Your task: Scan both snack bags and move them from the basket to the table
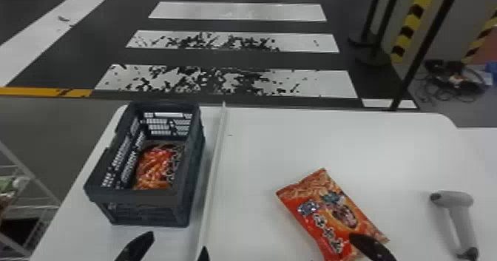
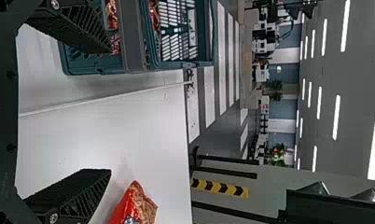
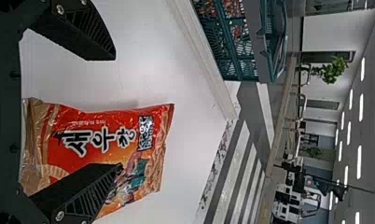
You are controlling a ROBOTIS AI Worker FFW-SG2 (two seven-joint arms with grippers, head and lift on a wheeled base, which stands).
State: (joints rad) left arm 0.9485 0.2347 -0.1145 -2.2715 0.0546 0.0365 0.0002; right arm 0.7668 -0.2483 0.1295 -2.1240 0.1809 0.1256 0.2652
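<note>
White table [image 1: 255, 149] — snack bag [image 1: 325, 212] slants lengthwise far-left; left tool [image 1: 176, 244], right tool [image 1: 371, 246] wide open, empty.

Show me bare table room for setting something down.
Bare white tabletop lies beyond the orange-red snack bag, right of the raised white strip. Crowded: that bag's near end, with the black right gripper over it, and the dark-grey plastic basket, holding another bag.

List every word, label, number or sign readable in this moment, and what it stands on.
Red-orange snack bag on the white table: large Korean lettering, brand print left unquoted; its smallest print is too small to read.
Orange-red snack bag in the dark plastic basket: lettering too blurred to read.
Grey handheld scanner: no readable text.
</note>
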